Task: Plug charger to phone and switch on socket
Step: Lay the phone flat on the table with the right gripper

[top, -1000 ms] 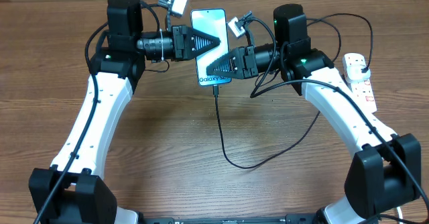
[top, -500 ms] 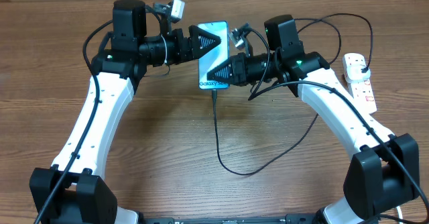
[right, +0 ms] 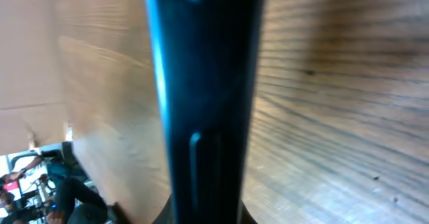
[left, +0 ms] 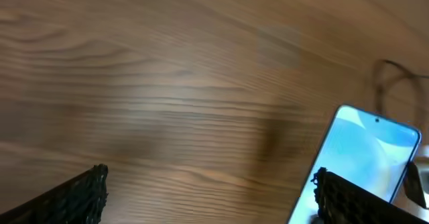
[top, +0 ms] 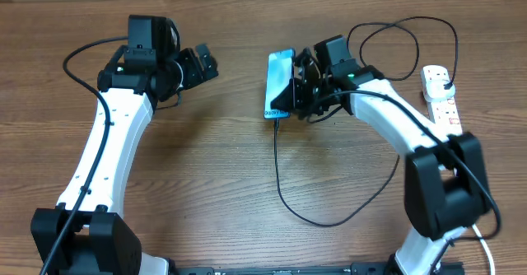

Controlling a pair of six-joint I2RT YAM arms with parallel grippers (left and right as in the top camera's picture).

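The phone (top: 278, 71) is held in the air above the table's back middle, with my right gripper (top: 291, 95) shut on it from the right. In the right wrist view the phone's dark edge (right: 201, 83) fills the middle, and the right gripper (right: 204, 212) holds its lower part. The charger (top: 280, 180), a thin black cable, joins the phone's near end and loops across the table towards the socket (top: 442, 100) at the far right. My left gripper (top: 202, 64) is open, left of the phone and apart from it. In the left wrist view the left gripper (left: 211, 187) spans bare wood, with the phone (left: 365, 150) at lower right.
A white plug head (top: 445, 79) sits in the socket's far outlet, and black cable (top: 403, 28) arcs behind the right arm. Wooden table top (top: 206, 168) lies between the arms. A brown wall runs along the table's back edge.
My left gripper has opened, let go of the phone and drawn back to the left. The right gripper has kept the phone and lowered it.
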